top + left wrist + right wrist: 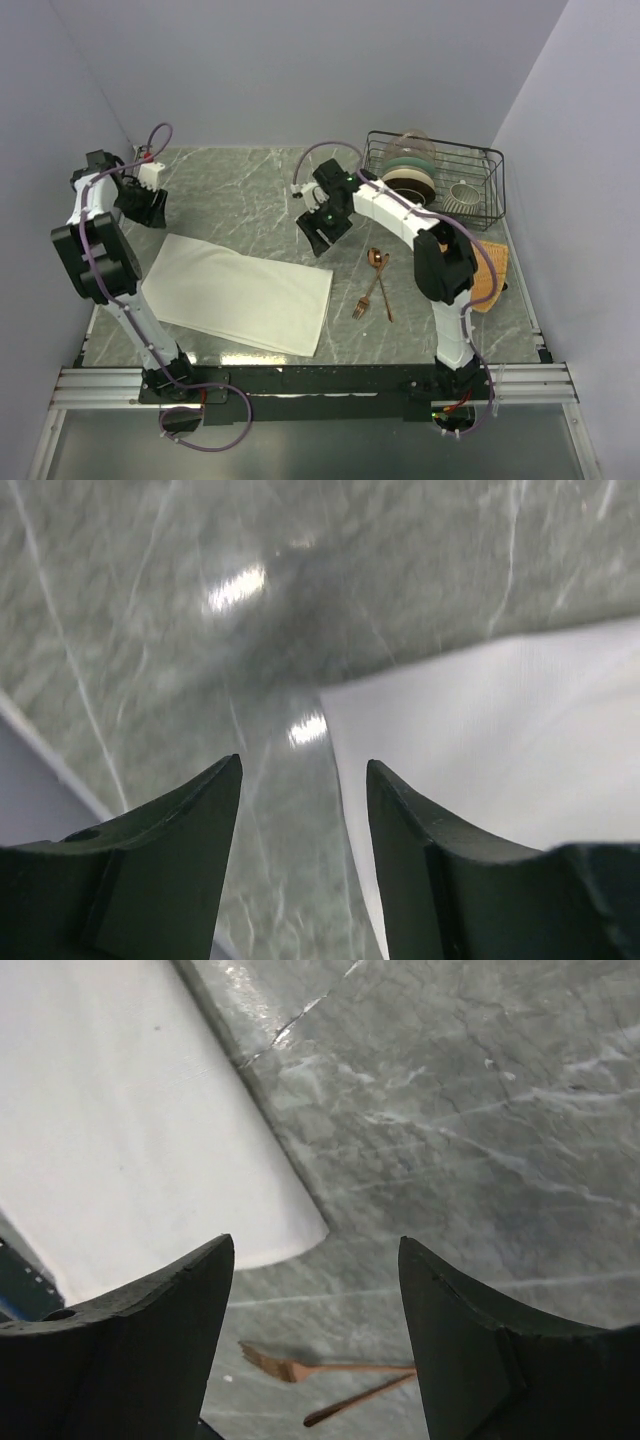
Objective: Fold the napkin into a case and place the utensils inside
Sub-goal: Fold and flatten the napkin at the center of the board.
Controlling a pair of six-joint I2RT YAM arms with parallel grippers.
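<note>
The cream-white cloth napkin (240, 293) is lying flat as a broad rectangle on the grey-green marble tabletop (250, 190), left of centre. The left gripper (302, 765) is hovering over the napkin's far left corner, its black fingers spread with nothing between them. The right gripper (315, 1240) is hanging near the napkin's far right corner, its fingers likewise parted and empty. The small copper-coloured fork (366, 297) and the matching round-bowled spoon (375, 258) are lying crossed on the marble to the right of the napkin, not touching it.
</note>
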